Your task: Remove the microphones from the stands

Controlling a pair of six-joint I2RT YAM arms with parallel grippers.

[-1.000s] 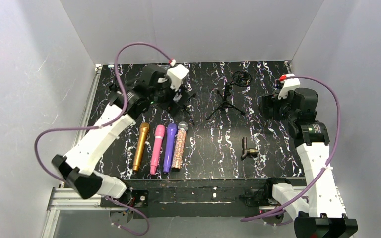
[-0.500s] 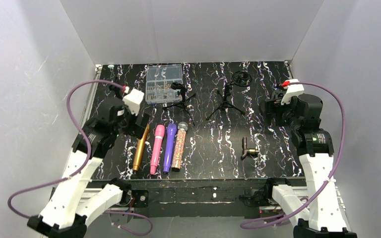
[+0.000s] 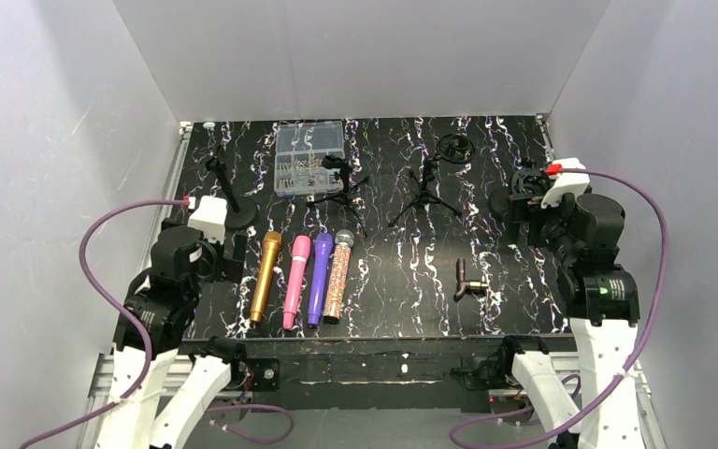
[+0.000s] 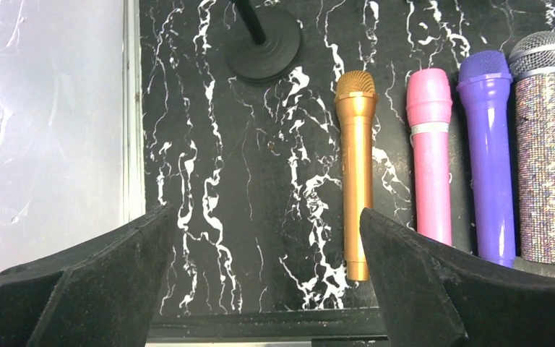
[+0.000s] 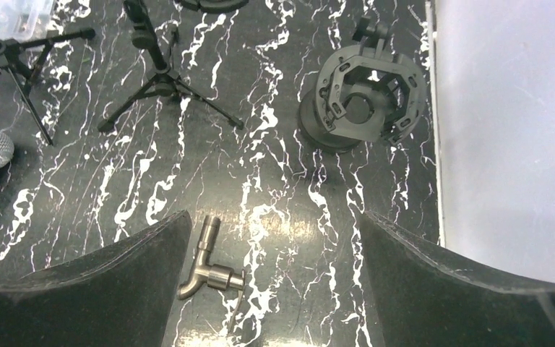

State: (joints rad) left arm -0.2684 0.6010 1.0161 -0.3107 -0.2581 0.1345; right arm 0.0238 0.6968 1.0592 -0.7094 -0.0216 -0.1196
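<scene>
Several microphones lie flat in a row on the black marbled table: gold (image 3: 265,275) (image 4: 355,166), pink (image 3: 295,279) (image 4: 431,152), purple (image 3: 319,275) (image 4: 488,144) and glitter (image 3: 338,273) (image 4: 545,144). None sits on a stand. A round-base stand (image 3: 231,208) (image 4: 264,50) rises just behind my left gripper (image 3: 229,248) (image 4: 264,242), which hangs open and empty left of the gold microphone. Two tripod stands (image 3: 341,187) (image 3: 425,192) (image 5: 162,79) stand at the back. My right gripper (image 3: 526,201) (image 5: 274,242) is open and empty over a shock-mount stand (image 5: 365,97).
A clear plastic parts box (image 3: 310,157) sits at the back left, a black ring (image 3: 453,147) at the back centre. A metal tap (image 3: 467,281) (image 5: 209,264) lies near my right gripper's left finger. White walls close in both table sides.
My left arm has pulled back from the far tripod stand to the near left, uncovering the parts box and round-base stand. The right arm has drifted slightly nearer and to the right.
</scene>
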